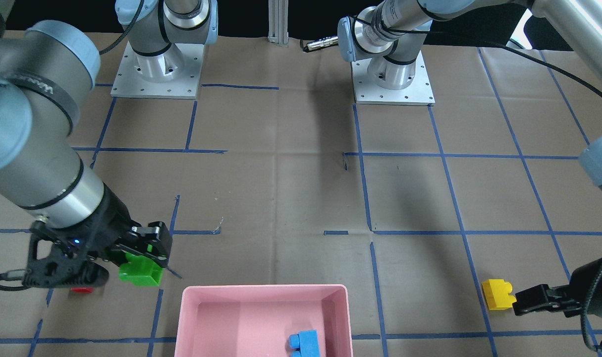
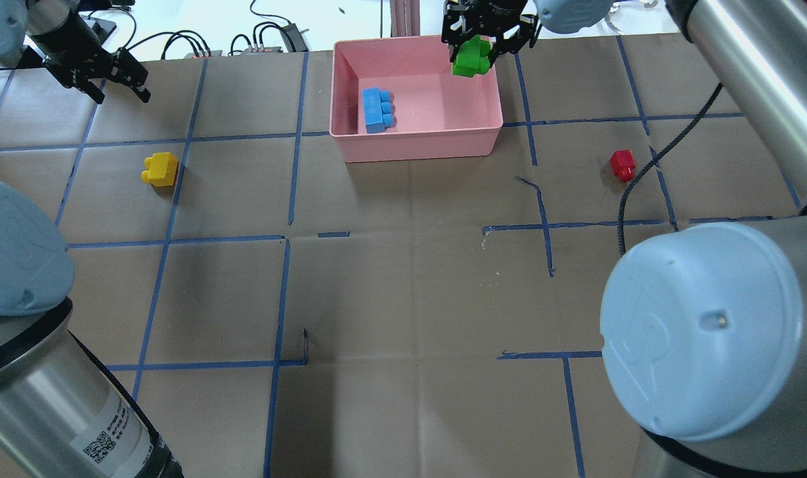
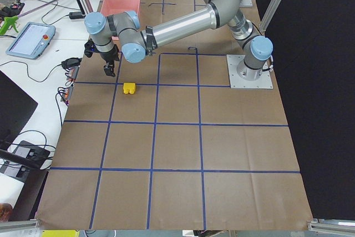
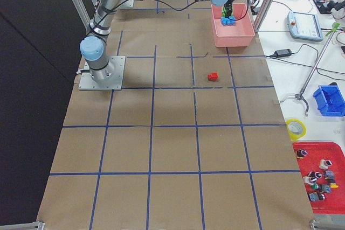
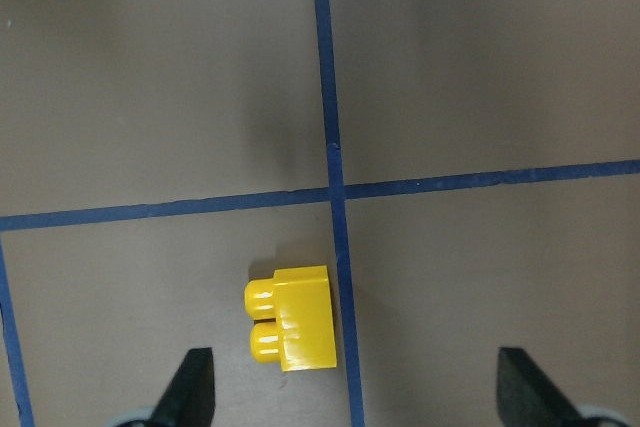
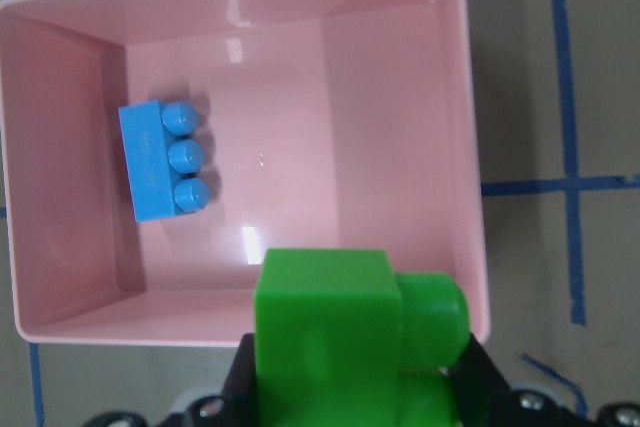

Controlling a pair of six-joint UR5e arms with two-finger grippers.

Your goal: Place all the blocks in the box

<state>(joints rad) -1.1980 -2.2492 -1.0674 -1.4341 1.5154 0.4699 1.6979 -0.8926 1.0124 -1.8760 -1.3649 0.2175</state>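
Note:
My right gripper (image 2: 471, 53) is shut on the green block (image 2: 470, 58) and holds it raised at one corner of the pink box (image 2: 416, 143). The right wrist view shows the green block (image 6: 330, 327) over the box rim (image 6: 455, 147). The light blue block (image 2: 376, 109) lies inside the box. The red block (image 2: 622, 164) lies on the table to the box's right. The yellow block (image 2: 161, 168) lies on the table to the box's left. My left gripper (image 2: 123, 98) is open and empty above the table near it. The left wrist view shows the yellow block (image 5: 290, 319) between and just beyond the fingertips (image 5: 195, 387).
Blue tape lines grid the brown paper table (image 2: 403, 299). The two arm bases (image 1: 157, 74) stand on metal plates at the robot's side. Cables and a teach pendant (image 3: 30, 38) lie beyond the table's far edge.

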